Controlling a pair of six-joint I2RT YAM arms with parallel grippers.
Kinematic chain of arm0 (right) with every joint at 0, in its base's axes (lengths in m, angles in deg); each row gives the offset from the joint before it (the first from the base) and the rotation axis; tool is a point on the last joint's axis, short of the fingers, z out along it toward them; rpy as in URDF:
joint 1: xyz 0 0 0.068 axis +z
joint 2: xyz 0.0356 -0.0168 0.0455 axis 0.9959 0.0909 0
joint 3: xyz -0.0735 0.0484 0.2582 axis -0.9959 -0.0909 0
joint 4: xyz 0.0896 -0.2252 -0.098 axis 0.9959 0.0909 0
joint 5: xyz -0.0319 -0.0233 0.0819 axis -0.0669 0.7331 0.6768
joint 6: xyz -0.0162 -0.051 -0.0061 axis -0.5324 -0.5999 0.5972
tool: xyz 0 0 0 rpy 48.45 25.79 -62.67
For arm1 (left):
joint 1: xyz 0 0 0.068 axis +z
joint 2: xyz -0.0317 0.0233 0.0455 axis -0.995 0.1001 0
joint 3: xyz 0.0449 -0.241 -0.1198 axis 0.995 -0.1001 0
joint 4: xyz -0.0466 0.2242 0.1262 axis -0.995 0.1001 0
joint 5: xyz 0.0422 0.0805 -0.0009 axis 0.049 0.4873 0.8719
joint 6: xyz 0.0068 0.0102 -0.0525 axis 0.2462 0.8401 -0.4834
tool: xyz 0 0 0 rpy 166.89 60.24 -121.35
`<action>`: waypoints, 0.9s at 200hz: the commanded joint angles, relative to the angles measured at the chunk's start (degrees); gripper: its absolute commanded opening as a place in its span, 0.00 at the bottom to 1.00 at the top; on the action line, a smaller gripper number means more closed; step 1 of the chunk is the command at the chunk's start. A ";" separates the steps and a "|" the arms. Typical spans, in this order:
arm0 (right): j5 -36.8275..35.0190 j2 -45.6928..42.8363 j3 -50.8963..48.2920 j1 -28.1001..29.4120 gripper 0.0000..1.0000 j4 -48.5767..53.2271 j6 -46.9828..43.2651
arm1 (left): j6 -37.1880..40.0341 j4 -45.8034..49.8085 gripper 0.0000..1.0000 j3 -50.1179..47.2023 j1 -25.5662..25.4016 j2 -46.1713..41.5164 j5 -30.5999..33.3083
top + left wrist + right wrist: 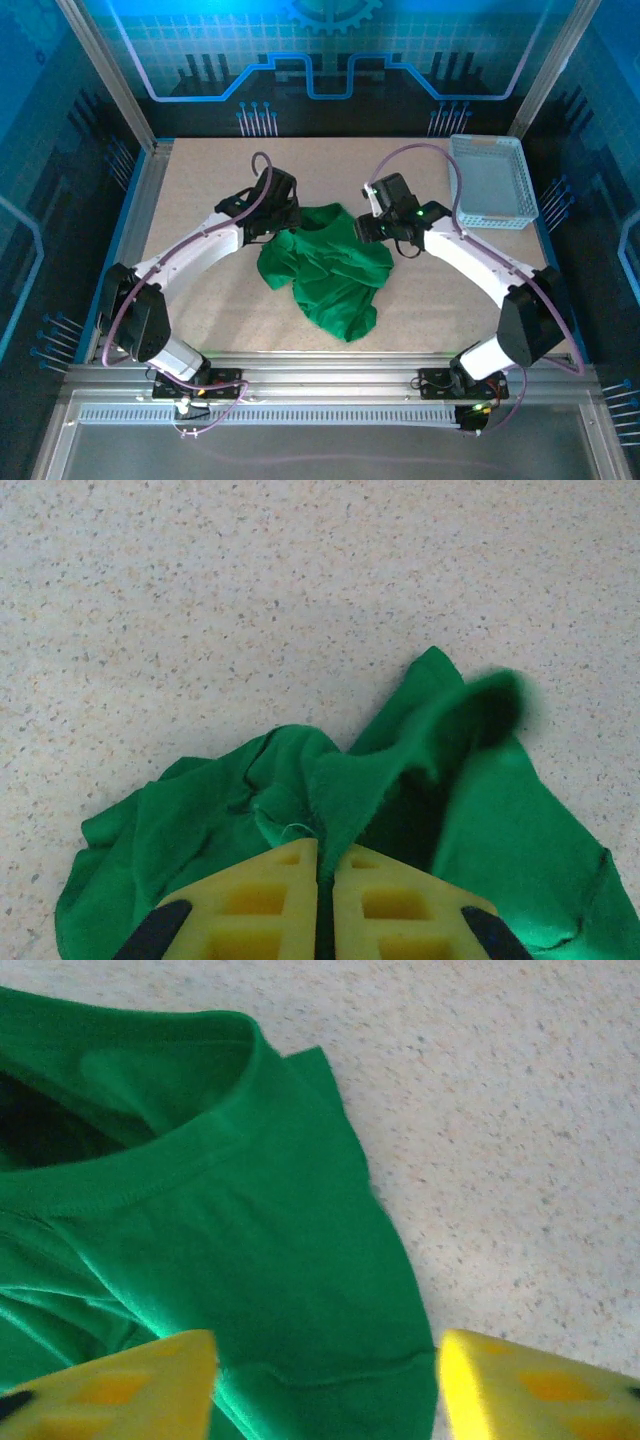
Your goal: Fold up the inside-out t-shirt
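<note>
Your t-shirt (pixel 330 265) lies in a rumpled heap at the middle of the table (pixel 200 180), well apart from the white basket (pixel 492 180) at the far right. Your left gripper (pixel 325 852) is pinched closed on a ridge of cloth at the heap's far left edge. Your right gripper (pixel 328 1360) hangs with jaws parted over the fabric below the collar (pixel 170 1160), holding nothing. You appear to have no fold made yet: spreading the cloth flat and every fold remain.

My left arm (pixel 190 250) reaches forward and inward; my left jaws press together, pinching a fold of the t-shirt (pixel 200 820). My right arm (pixel 470 255) mirrors it, wrist tipped down; my right jaws stand wide apart, holding nothing.
</note>
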 commanded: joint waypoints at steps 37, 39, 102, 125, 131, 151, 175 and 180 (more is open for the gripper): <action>3.98 -0.95 -7.53 5.12 0.73 -7.46 0.34 | -1.09 -2.89 0.00 -2.21 2.13 -0.34 -3.28; 3.87 -0.39 -7.40 5.23 0.73 -7.46 0.36 | -1.08 -2.83 0.00 -2.27 2.19 -0.34 -3.30; -0.60 14.53 0.18 9.13 0.65 -7.22 -0.46 | -1.42 -3.65 0.00 -4.30 4.44 -1.56 -5.27; -5.68 17.03 1.81 9.62 0.51 -5.53 -0.45 | -1.88 -3.72 0.00 -4.86 5.13 -1.65 -5.93; -7.12 16.82 1.71 9.61 0.43 -5.17 -0.36 | -1.87 -3.69 0.00 -4.89 5.27 -1.56 -6.17; -12.71 13.52 0.10 9.58 0.22 -3.61 -0.26 | -1.10 -4.11 0.00 -4.79 5.37 -0.90 -8.31; -18.37 6.47 -3.38 7.58 0.07 -0.76 2.13 | 0.51 -5.48 0.01 -4.84 4.61 0.42 -14.03; -18.19 5.10 -4.35 6.65 0.05 -0.29 2.95 | 0.86 -5.65 0.01 -4.86 3.95 0.61 -14.86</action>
